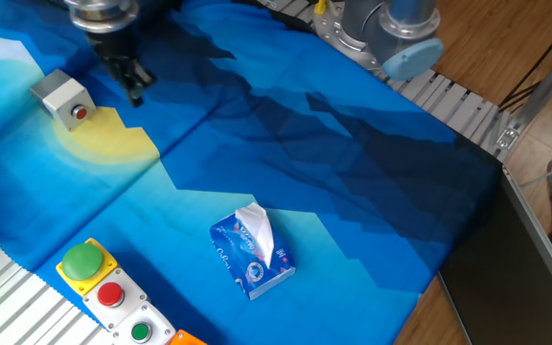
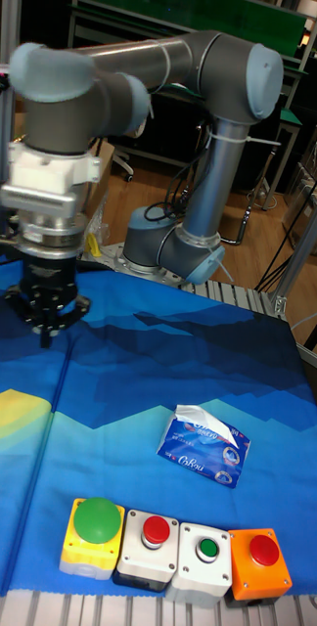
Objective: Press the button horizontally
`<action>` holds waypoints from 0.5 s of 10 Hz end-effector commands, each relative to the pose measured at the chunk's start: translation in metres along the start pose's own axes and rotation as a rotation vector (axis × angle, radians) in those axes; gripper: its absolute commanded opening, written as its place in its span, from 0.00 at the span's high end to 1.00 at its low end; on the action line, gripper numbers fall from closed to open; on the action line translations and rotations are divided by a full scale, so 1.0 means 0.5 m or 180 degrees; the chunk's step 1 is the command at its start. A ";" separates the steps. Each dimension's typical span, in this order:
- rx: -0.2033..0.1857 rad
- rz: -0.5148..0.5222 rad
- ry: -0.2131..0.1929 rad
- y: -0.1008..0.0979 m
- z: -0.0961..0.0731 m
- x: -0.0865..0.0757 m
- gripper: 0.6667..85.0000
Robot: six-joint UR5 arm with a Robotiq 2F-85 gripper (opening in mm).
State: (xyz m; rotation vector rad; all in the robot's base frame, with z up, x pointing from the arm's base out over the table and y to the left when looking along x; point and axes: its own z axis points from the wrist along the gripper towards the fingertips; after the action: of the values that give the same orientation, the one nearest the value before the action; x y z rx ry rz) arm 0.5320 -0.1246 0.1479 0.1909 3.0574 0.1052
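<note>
The button [image 1: 80,113] is small, round and red, set in the right-facing side of a light-grey box [image 1: 58,93] at the far left of the blue cloth. My gripper [image 1: 134,93] hangs to the right of the box, a short gap away from the button and not touching it. Its dark fingers come together to a single tip, shut on nothing. In the tall fixed view the gripper [image 2: 47,333] points down at the cloth, while the box and its button lie outside the left edge.
A blue tissue pack [image 1: 252,251] lies mid-cloth. A row of button boxes runs along the front edge: a yellow one with a green dome [image 1: 82,259], then a red button [image 1: 110,294] and a small green one [image 1: 140,333]. The arm's base [image 1: 391,29] stands at the back right.
</note>
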 end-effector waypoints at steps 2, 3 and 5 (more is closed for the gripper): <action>-0.0112 0.0571 -0.0131 0.229 -0.022 0.028 1.00; -0.0225 0.0568 -0.0197 0.255 -0.008 0.026 1.00; -0.0005 0.0539 -0.0193 0.222 0.013 0.022 1.00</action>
State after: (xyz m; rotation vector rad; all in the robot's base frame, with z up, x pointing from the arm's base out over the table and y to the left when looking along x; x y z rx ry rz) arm 0.5340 -0.0315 0.1542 0.3947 2.9959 0.1275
